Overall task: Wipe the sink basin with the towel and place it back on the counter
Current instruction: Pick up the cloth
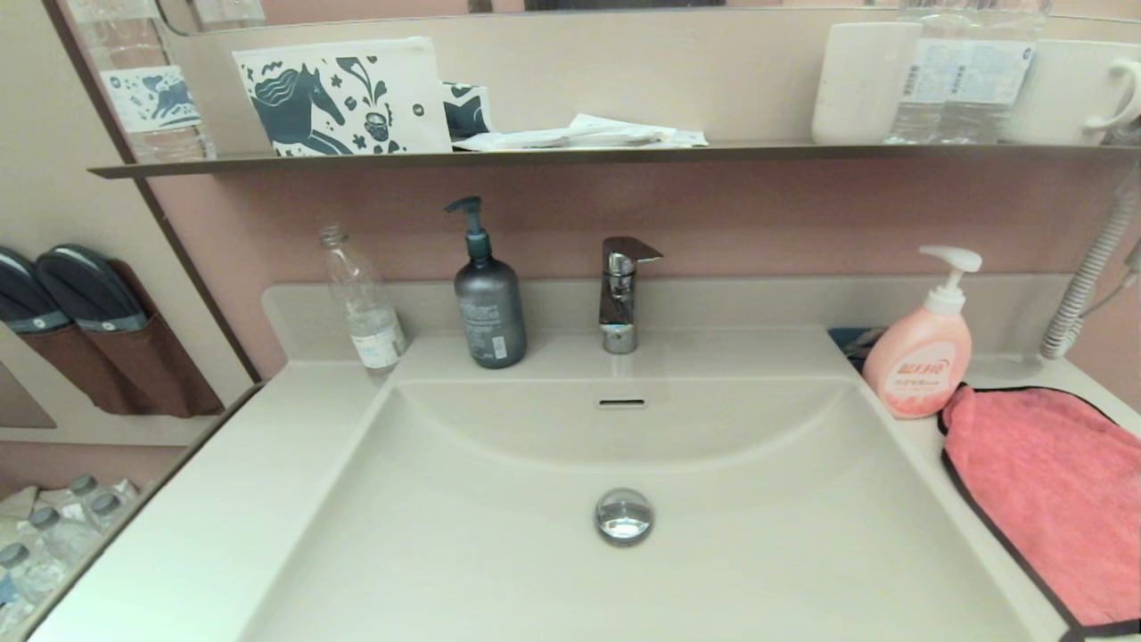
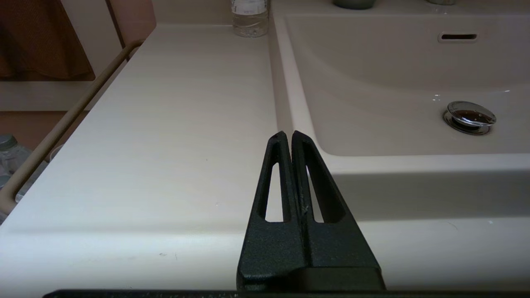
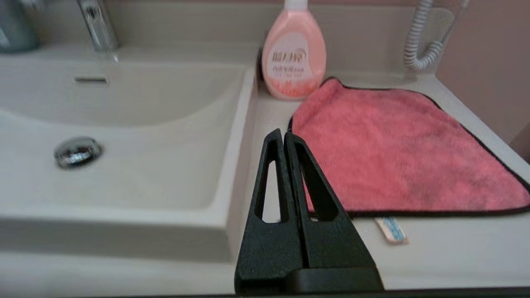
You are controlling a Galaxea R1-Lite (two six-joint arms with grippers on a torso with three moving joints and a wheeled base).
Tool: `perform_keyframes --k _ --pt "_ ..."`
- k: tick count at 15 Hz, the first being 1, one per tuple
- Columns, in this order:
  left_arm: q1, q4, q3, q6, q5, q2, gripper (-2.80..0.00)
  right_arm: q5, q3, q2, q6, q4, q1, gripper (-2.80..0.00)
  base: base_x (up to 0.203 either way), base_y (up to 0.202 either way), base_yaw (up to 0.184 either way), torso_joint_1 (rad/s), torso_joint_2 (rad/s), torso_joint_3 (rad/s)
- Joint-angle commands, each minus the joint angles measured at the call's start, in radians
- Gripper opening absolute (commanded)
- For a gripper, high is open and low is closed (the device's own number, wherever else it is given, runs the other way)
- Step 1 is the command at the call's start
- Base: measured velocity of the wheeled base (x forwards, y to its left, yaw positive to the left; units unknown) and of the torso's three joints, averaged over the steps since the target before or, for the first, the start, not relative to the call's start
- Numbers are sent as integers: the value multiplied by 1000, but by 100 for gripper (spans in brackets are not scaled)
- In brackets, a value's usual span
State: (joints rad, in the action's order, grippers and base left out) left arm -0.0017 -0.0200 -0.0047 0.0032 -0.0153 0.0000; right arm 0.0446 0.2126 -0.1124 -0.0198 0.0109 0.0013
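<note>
- One sink basin (image 1: 499,535), cream-white, with one chrome drain plug (image 1: 624,515) at its middle and one overflow slot (image 1: 621,403) in the curved back wall. Nothing lies in the bowl.
- One towel (image 1: 1043,495), coral-pink with black edging, lies spread flat on the surface (image 1: 205,508) at the robot's right of the basin. Its far corner is just beside the pink soap bottle (image 1: 923,357). A small label (image 3: 391,229) sticks out from its near edge.
- Left gripper (image 2: 287,134): fingers pressed together, holding nothing. It hangs over the front of the surface on the robot's left, near the basin's left rim.
- Right gripper (image 3: 283,133): fingers pressed together, holding nothing. It sits low at the front, between the basin's right rim and the towel's near corner; whether it touches the cloth cannot be told.
- One chrome tap (image 1: 621,294) stands behind the basin, centred.
- Bottles on the back of the surface, three counted: one clear plastic bottle (image 1: 361,303), one dark grey pump bottle (image 1: 488,299), and the pink one.
- One coiled white cord (image 1: 1087,276) hangs at the far right.
- One wall shelf (image 1: 570,159) above carries a horse-print pouch (image 1: 343,98), two white mugs and clear bottles.
</note>
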Motion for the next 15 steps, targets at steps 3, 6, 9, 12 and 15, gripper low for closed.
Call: perform_keyframes --k 3,6,9,12,15 --pt "0 0 0 0 0 2 -280 -71 224 -350 73 1 2 -280 0 0 0 0 0 0" --pt "0 0 0 0 0 2 -280 -116 432 -626 121 16 -16 -280 0 0 0 0 0 0" --pt "0 0 0 0 0 2 -280 -124 750 -885 139 150 -132 -280 0 0 0 0 0 0" --pt "0 0 0 0 0 2 -280 -112 892 -1081 147 316 -255 -280 0 0 0 0 0 0" --pt "0 0 0 0 0 2 -280 -109 882 -1197 158 403 -330 -280 0 0 0 0 0 0"
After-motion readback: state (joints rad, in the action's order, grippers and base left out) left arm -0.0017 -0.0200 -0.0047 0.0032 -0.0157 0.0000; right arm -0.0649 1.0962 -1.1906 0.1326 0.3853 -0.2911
